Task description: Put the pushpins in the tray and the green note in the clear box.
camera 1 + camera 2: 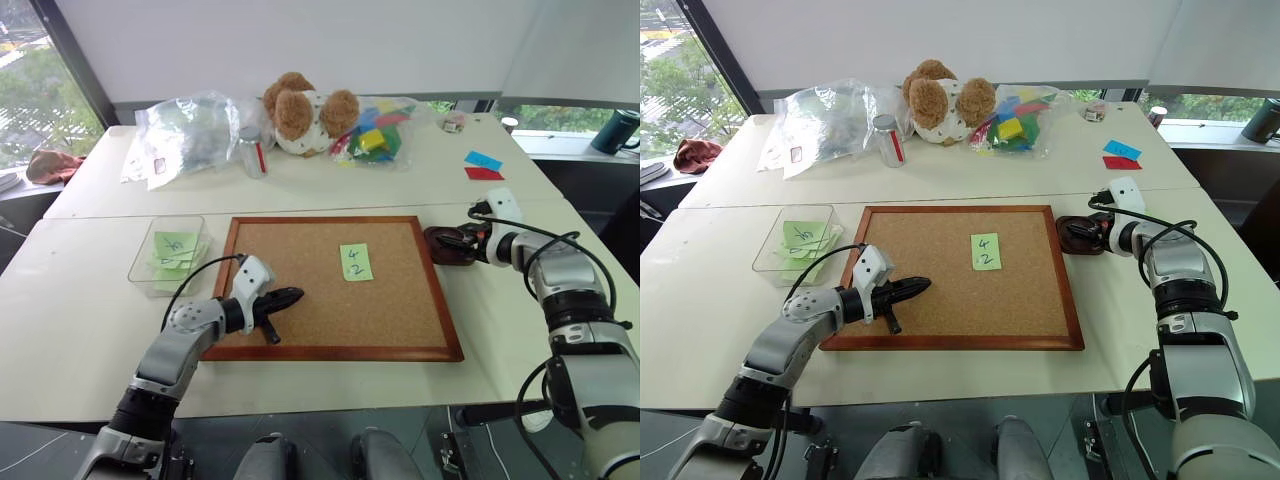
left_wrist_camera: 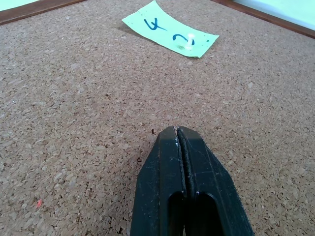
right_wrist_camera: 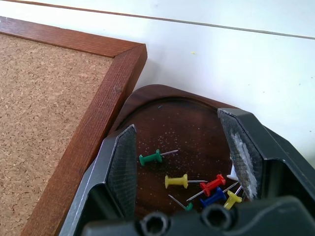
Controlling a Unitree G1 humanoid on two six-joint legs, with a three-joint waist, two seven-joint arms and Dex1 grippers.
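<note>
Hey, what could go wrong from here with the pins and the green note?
1. A white pin holds the green note to the corkboard; pulling the note first may tear it.
2. The right gripper hangs open just above the pushpins in the tray; dipping lower might scatter them.
3. The clear box already holds other green notes, so this one could get mixed up.
</note>
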